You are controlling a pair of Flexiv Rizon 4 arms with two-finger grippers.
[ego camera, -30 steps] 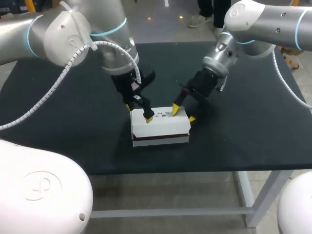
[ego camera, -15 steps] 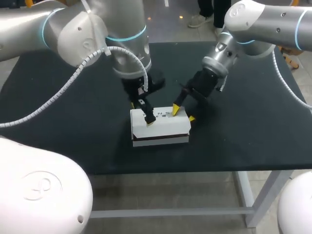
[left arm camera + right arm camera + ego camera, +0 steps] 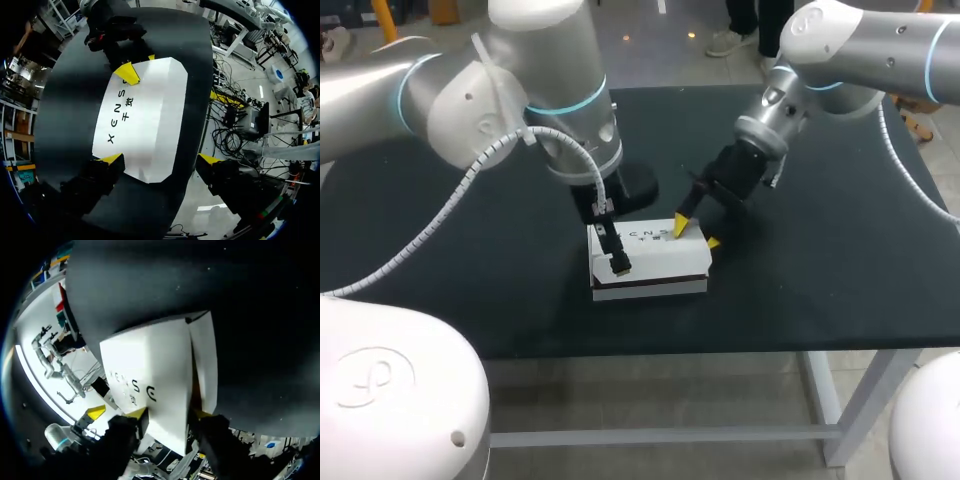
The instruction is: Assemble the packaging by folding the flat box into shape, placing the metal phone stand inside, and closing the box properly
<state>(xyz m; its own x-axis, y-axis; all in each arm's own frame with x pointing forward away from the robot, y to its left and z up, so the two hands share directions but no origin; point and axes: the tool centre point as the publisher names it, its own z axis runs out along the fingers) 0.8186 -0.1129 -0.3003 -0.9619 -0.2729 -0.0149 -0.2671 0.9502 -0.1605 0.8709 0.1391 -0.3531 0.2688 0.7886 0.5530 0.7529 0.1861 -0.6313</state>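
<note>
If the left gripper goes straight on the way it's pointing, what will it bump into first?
Most likely the top of the white box. The left gripper points down at it, with one yellow-tipped finger over the box's edge and the other out past its side. I can't tell how near it is.

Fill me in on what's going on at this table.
Two robot arms are working on a white box, already folded into shape, in the middle of the black table. The left gripper hangs open over the box's left end. The right gripper, also open, straddles its right end, one yellow tip on top.
</note>
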